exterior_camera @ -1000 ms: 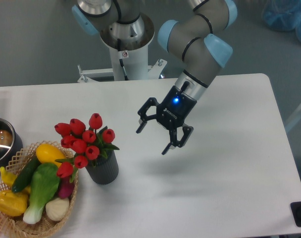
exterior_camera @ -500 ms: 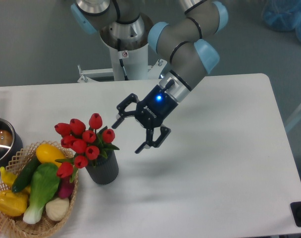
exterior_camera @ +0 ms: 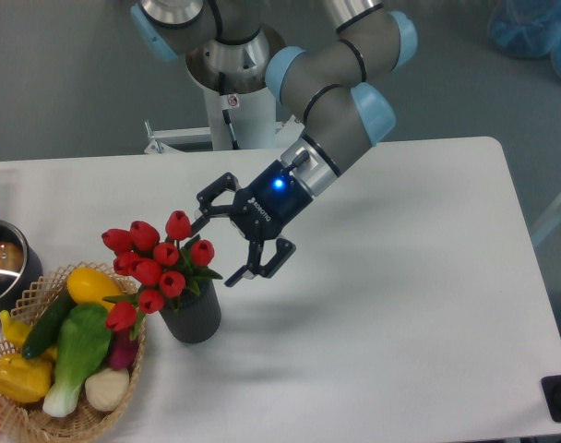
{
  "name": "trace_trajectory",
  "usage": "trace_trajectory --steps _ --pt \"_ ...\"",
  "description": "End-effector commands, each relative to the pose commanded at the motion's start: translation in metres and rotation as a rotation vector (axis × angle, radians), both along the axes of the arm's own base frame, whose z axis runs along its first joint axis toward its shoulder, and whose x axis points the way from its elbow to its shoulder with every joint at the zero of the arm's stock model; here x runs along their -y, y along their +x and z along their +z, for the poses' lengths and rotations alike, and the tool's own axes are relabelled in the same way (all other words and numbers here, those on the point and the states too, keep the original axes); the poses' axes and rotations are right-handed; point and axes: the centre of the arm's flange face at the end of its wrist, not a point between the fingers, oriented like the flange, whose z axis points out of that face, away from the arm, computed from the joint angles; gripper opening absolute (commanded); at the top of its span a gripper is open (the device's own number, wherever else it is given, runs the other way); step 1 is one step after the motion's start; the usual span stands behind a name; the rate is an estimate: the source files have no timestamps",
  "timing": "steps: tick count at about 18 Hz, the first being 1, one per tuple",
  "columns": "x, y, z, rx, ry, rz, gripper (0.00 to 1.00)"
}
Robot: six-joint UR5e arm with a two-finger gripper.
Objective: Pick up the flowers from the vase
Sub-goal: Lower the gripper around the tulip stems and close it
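The flowers [exterior_camera: 156, 263] stand upright in the vase [exterior_camera: 192, 318], which sits just beside the wicker basket [exterior_camera: 36, 415]. The gripper [exterior_camera: 227, 240] hangs just beside the vase's topmost buds, fingers spread wide and holding nothing, probably so the bunch can fit between them.

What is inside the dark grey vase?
The vase holds the flowers: red tulip buds with green leaves stand above its rim. The lower stems and the vase's inside are hidden by its wall and the leaves.

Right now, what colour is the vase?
Dark grey, with fine vertical ribs: the vase, in the fixed camera view.
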Motion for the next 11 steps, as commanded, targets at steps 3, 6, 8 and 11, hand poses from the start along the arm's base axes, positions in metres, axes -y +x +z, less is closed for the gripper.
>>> trace_trajectory --steps 3,6,8,11 --pt "-0.0053 0.0081 0.0001 0.002 0.001 -0.016 0.89" --pt "-0.0052 0.0081 -0.0001 -0.002 -0.001 -0.017 0.25" --pt "-0.0052 0.0066 0.0012 -0.007 0.001 -0.016 0.03" --pt "-0.0061 0.0036 0.0056 -0.020 0.006 -0.014 0.00"
